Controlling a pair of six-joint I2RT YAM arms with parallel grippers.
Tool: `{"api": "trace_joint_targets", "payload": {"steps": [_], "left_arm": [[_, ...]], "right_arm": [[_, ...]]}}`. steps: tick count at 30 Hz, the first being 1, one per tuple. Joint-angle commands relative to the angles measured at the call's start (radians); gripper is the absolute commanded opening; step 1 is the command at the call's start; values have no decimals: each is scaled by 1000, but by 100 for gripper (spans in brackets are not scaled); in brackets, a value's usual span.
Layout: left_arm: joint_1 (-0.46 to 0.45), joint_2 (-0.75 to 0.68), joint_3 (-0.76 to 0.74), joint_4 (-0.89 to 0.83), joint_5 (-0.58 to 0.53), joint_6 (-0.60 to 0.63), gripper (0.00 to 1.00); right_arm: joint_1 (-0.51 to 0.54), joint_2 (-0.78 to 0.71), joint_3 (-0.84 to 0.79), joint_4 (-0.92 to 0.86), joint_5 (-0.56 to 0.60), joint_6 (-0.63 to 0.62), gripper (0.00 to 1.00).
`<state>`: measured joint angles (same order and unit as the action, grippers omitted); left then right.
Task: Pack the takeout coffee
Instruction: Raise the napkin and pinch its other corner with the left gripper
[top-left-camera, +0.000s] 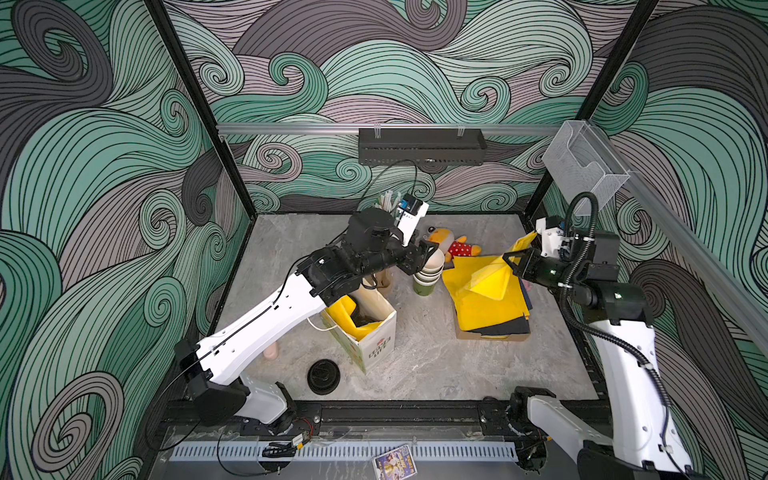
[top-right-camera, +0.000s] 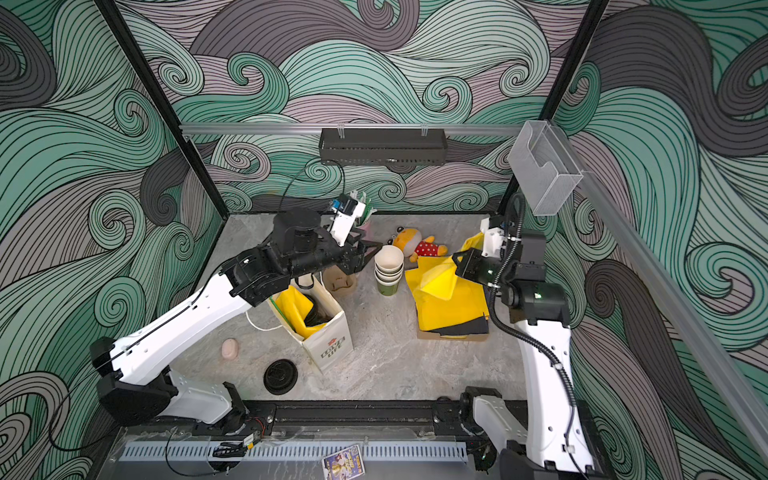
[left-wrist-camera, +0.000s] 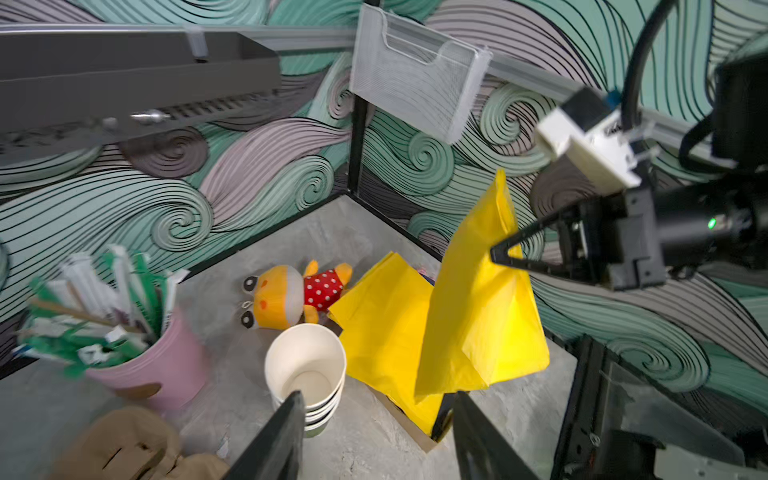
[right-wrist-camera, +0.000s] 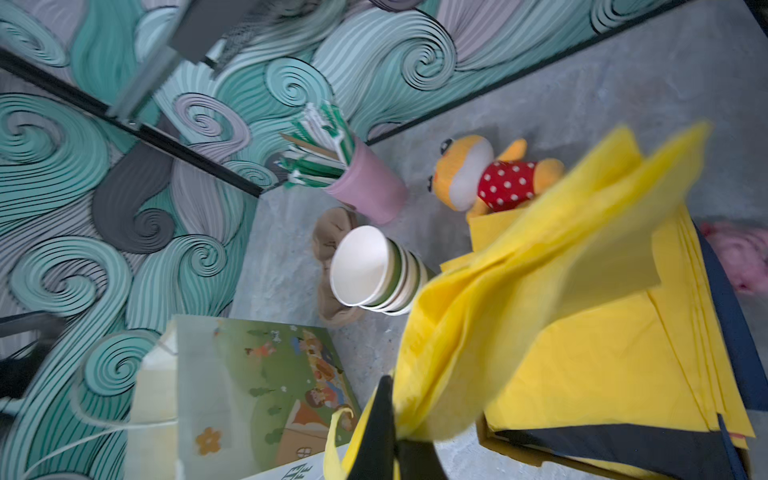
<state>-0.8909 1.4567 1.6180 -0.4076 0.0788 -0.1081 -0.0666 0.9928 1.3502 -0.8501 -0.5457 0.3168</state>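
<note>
Closest to you, near the front edge of the table (top-left-camera: 424, 365), a loose black lid (top-left-camera: 323, 376) lies flat, with a small pink lump (top-right-camera: 229, 348) to its left, partly under your left arm. To the right of the lid the table is bare as far as the front rail, your widest open stretch. Just behind the lid a paper bag (top-left-camera: 374, 340) stands upright with its mouth open and your left arm passing over it. Inside, among yellow paper, a dark round top (top-right-camera: 316, 312) shows; you cannot tell whether it is a lidded coffee cup. A clear lane of table runs between the bag and a pile of yellow paper (top-left-camera: 482, 311) on a cardboard base (top-left-camera: 490, 336), which sits close to the right edge. Your right fingers (top-left-camera: 515, 262) are pinched together on a yellow sheet (left-wrist-camera: 478, 299) that hangs over the pile. Farther back, a stack of lidless cups (top-left-camera: 427, 274) stands between the bag and the pile. Your left fingers (left-wrist-camera: 282, 440) are apart and empty, well above the table and short of the cups, not touching them. A brown cup carrier (top-right-camera: 340, 282) lies left of the stack. Behind these, a plush toy (top-left-camera: 455, 245) lies against the pile's far edge, and a pink pot of straws (left-wrist-camera: 153, 361) stands by the back wall.
</note>
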Motion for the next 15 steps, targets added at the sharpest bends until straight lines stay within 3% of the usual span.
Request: {"api": "trace_joint_targets", "payload": {"steps": [1,5,9,15], "left_arm": [[-19,40,47,24,154,114,59],[-21,46,57,57,251,145,61],[-22,27,101,8,305,140,63],[-20,6,105,-11,357,36,68]], "right_arm": [[0,-18,76,-14,-237,-48,0],[0,-29,135,-21,-374,-89,0],[0,-38,168,-81,-413,-208,0],[8,-37,157,-16,-585,-255,0]]}}
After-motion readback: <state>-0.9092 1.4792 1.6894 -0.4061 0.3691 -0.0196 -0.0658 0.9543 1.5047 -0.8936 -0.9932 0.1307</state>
